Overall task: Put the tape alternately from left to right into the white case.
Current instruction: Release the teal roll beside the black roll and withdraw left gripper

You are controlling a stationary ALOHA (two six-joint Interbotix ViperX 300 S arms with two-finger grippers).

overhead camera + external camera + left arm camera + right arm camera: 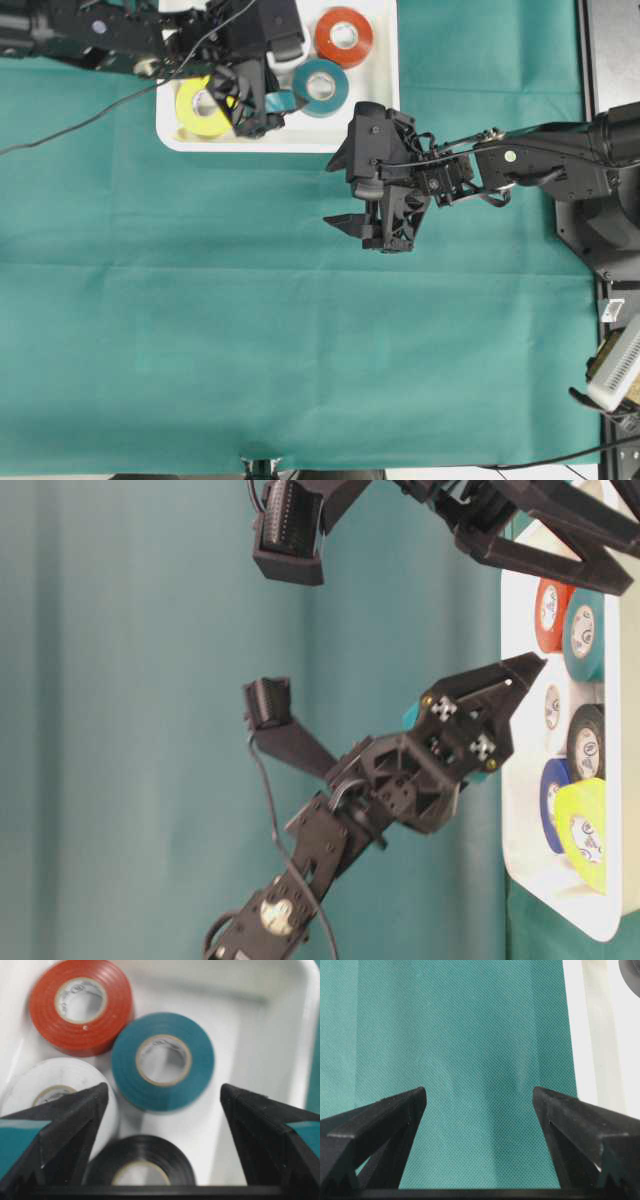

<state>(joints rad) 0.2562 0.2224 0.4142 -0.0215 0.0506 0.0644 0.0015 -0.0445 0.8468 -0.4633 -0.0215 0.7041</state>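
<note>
Green cloth (pixel 300 330) surrounds white case (pixel 375 120); left arm (pixel 90 40) overhangs it

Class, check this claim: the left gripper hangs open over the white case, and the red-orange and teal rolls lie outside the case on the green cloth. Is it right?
Not quite. The left gripper is open over the white case, but the red-orange roll and teal roll lie inside the case, not on the green cloth. The overhead view shows it.
</note>
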